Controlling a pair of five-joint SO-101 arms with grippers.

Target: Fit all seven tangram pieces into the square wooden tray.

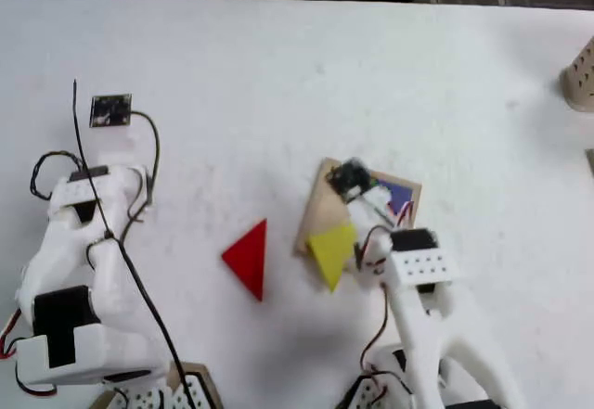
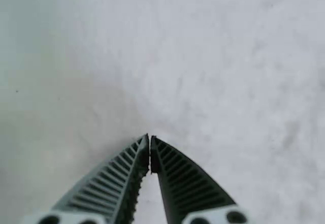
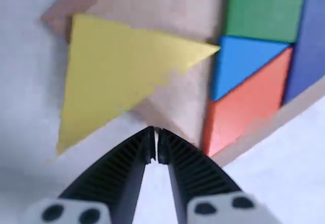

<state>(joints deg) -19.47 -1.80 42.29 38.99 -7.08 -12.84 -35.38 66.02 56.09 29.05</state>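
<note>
The yellow triangle (image 3: 111,71) is laid across the tray (image 3: 167,5) at its corner, half on the worktop (image 1: 278,75), probably so that it can be pushed in. The right gripper (image 3: 155,145) is held just beside it, pressed together on nothing, as suits pushing. The left gripper (image 2: 150,153) is likewise pressed together over bare worktop. From the right wrist, a green piece (image 3: 264,8), a blue piece (image 3: 241,61) and an orange piece (image 3: 244,109) are seen seated in the tray. From the high view, a red triangle (image 1: 249,258) is seen lying apart, toward the worktop's near edge

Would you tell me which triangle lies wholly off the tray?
The red triangle: it lies alone on the table, while the yellow triangle overlaps the tray.
</note>
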